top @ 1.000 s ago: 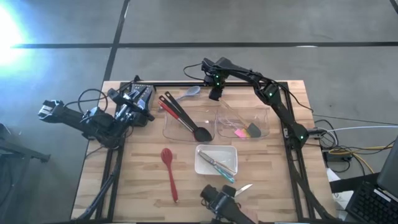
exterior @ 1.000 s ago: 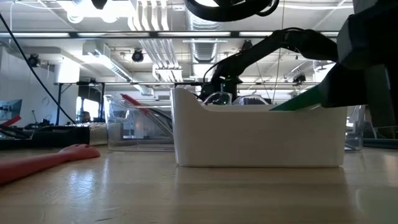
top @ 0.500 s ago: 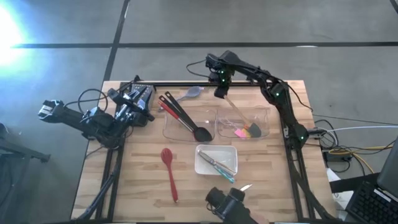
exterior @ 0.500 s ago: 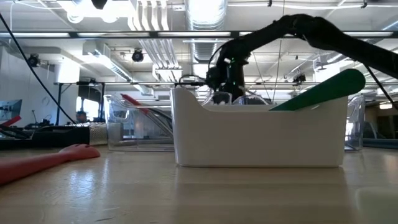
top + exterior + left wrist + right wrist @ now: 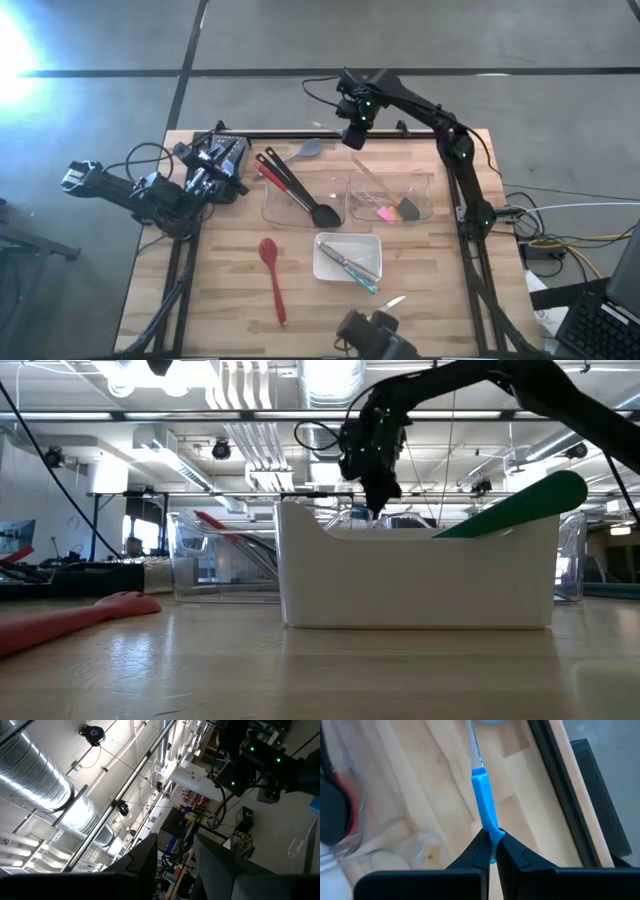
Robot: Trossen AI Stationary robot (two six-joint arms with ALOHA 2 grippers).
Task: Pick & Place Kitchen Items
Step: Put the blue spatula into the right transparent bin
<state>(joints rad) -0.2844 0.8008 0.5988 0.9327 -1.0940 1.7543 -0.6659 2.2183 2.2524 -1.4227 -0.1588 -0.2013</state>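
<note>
My right gripper hangs high over the table's far edge, shut on a blue-handled spatula. The spatula's clear shaft points left along the far edge, away from the right clear bin, which holds a pink spatula and a grey spatula. Its head runs out of the right wrist view. At the far left my left gripper waits open, raised and empty. A red spoon lies flat on the wood. Red-and-black tongs and a black ladle lie in the left bin. My right gripper pinches the free end of the spatula's blue handle between its two fingertips. The fingers come steeply from above. The spatula hangs below them, slanting; its head is clear of the bin.
A white tray with small knives stands near the middle. A grey spoon lies by the left bin's far side. A small knife lies near the front edge, beside a dark camera. A black bar edges the far side.
My right gripper has risen and drifted toward the table's far edge, staying shut on the spatula's handle. The spatula has been drawn up with it, its shaft rising from behind the bins.
</note>
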